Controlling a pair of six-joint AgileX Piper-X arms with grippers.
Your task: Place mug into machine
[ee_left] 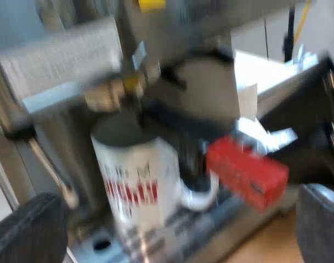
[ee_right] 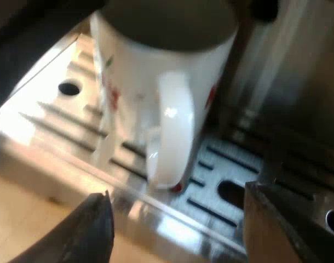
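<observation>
A white mug [ee_left: 138,183] with red lettering stands on the espresso machine's slotted metal drip tray [ee_left: 172,241], under the locked-in metal holder whose dark handle ends in red [ee_left: 246,172]. My left gripper [ee_left: 172,233] is open, its fingers [ee_left: 30,230] wide apart and short of the mug. In the right wrist view the mug [ee_right: 156,93] stands on the drip tray [ee_right: 63,115] with its handle [ee_right: 172,137] turned toward my right gripper [ee_right: 180,233]. That gripper is open, with its fingers [ee_right: 90,233] apart on either side of the handle, clear of it.
The espresso machine's steel front [ee_left: 63,55] rises behind the mug, and a thin steam wand [ee_left: 52,170] hangs beside it. The tray's front lip [ee_right: 156,213] borders a wooden tabletop [ee_right: 24,213].
</observation>
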